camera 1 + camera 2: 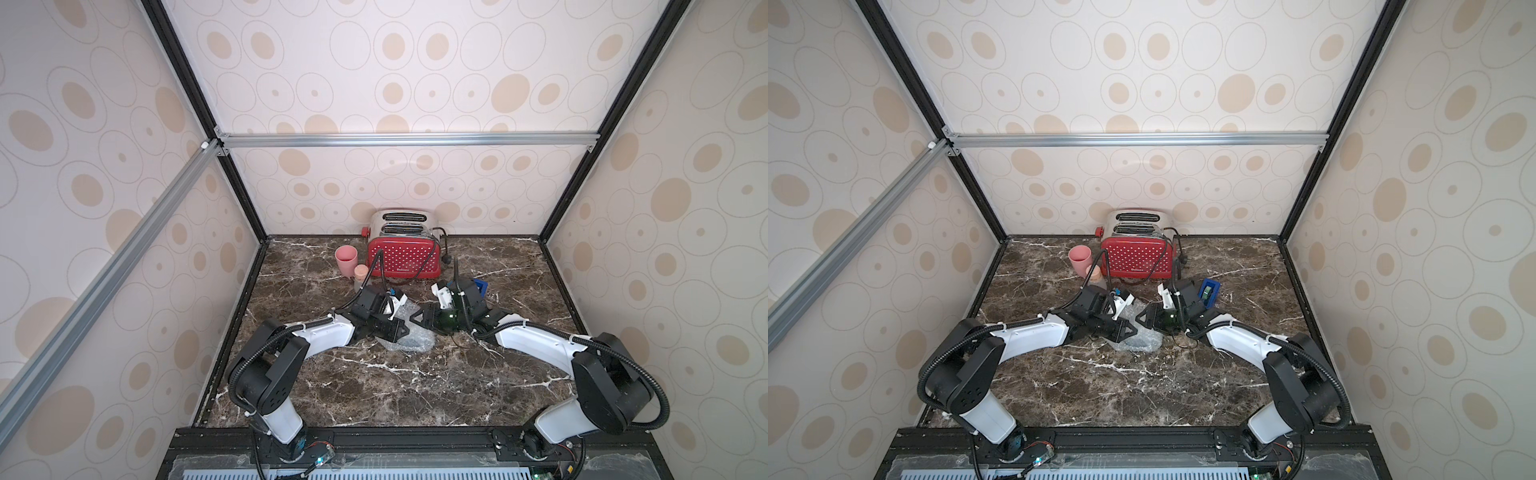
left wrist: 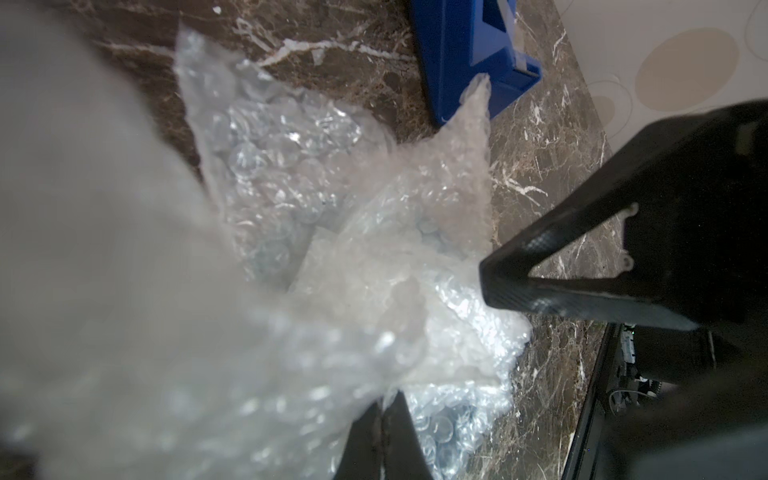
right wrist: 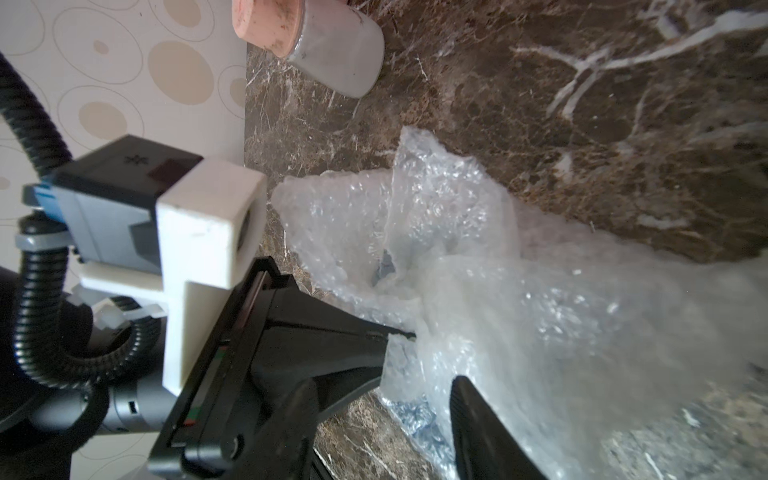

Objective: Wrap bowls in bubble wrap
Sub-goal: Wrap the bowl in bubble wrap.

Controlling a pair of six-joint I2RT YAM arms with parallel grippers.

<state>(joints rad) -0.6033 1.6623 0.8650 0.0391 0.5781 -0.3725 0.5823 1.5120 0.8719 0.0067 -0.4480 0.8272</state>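
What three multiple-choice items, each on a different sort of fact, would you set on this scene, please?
1. Where does the cup stand relative to the toaster?
A. On top of it. B. Beside it, on the robot's left. C. Behind it.
2. What colour is the toaster's near side?
A. Red with white dots. B. Blue. C. Black.
3. How does the left gripper stand to the wrap?
A. Open, above it. B. Shut, apart from it. C. Shut on it.

Answers: B, since both top views show the cup next to the toaster on that side; A, since the dotted red panel faces the arms; C, since the left wrist view shows its closed tips pinching a fold of wrap.
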